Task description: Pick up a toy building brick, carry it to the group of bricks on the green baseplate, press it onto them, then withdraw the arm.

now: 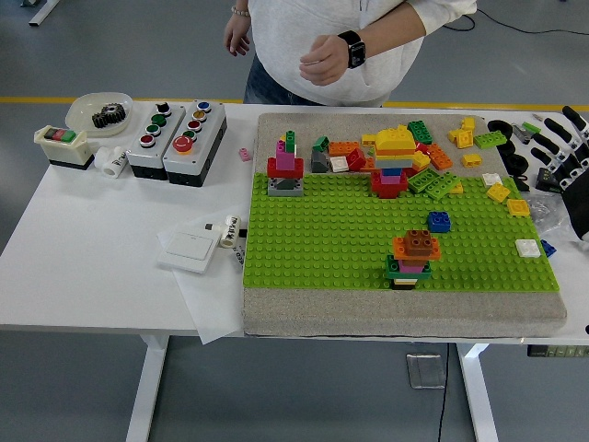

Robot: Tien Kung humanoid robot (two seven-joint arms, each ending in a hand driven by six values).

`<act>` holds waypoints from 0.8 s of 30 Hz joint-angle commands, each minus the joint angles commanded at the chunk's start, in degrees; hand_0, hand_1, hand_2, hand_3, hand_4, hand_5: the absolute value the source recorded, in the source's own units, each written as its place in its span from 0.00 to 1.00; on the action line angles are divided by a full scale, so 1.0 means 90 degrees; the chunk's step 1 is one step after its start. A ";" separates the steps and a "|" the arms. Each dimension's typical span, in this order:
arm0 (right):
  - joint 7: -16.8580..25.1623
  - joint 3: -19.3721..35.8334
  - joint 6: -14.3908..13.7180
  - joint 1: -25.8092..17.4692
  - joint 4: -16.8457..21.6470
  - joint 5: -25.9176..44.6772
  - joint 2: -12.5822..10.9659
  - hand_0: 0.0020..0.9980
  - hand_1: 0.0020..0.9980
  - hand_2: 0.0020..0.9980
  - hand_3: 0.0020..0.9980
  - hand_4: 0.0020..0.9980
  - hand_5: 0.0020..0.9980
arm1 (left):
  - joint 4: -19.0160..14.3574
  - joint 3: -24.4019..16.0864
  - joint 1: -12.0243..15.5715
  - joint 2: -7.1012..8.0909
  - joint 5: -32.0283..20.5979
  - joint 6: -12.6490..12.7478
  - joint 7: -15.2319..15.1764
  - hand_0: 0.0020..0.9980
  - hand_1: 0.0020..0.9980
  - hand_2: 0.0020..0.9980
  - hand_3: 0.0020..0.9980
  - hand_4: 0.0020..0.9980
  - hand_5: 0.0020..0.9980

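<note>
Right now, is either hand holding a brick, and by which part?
No. The right hand is open at the table's right edge, holding nothing; the left is out of view.

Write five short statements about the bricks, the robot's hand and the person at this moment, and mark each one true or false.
1. The robot's right hand is at the right edge of the table, fingers spread, holding nothing. True.
2. A blue brick sits alone on the green baseplate. True.
3. The person's hands rest on the bricks. False: both hands are lifted off the table, one hand held in front of the body.
4. The stack topped by a brown brick stands near the baseplate's front edge. True.
5. The robot's left hand is pressing a brick down. False: no left hand is in view.
</note>
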 joint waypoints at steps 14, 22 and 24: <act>-0.0063 0.0053 0.0020 -0.0006 -0.0020 0.0051 0.0000 0.91 0.83 0.87 0.92 1.00 0.89 | 0.0003 0.0013 -0.0003 -0.0009 -0.0027 0.0003 -0.0010 0.69 0.62 0.75 0.65 0.75 0.66; -0.0094 0.0006 0.0058 -0.0026 -0.0042 0.0057 0.0019 0.91 0.83 0.87 0.92 1.00 0.89 | 0.0003 0.0007 0.0021 -0.0002 -0.0011 -0.0001 0.0005 0.69 0.62 0.75 0.65 0.75 0.66; -0.0097 0.0003 0.0063 -0.0026 -0.0041 0.0057 0.0020 0.92 0.84 0.87 0.92 1.00 0.90 | 0.0003 0.0006 0.0023 0.0001 -0.0006 -0.0002 0.0007 0.68 0.63 0.75 0.65 0.75 0.66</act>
